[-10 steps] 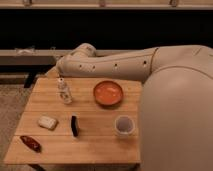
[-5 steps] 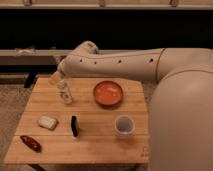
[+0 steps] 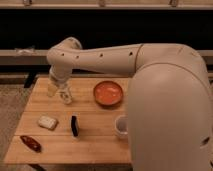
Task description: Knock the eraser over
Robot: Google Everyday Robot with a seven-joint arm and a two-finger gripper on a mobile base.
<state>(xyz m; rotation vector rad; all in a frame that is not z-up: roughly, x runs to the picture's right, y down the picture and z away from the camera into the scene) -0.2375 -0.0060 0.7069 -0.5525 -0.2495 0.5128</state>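
The eraser (image 3: pixel 74 125) is a small, thin black rectangular block standing on edge on the wooden table (image 3: pixel 95 145), left of the middle and toward the near side, its length running near to far. Nothing touches it. The gripper (image 3: pixel 53 89) hangs over the table's far left part, well apart from it

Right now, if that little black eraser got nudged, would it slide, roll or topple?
Probably topple: the eraser looks thin and seems to stand on a narrow edge, so a sideways nudge should tip it. Its flat faces make rolling unlikely. Being small, it is likely light. The hand is toward the far side of the table, apart from it.
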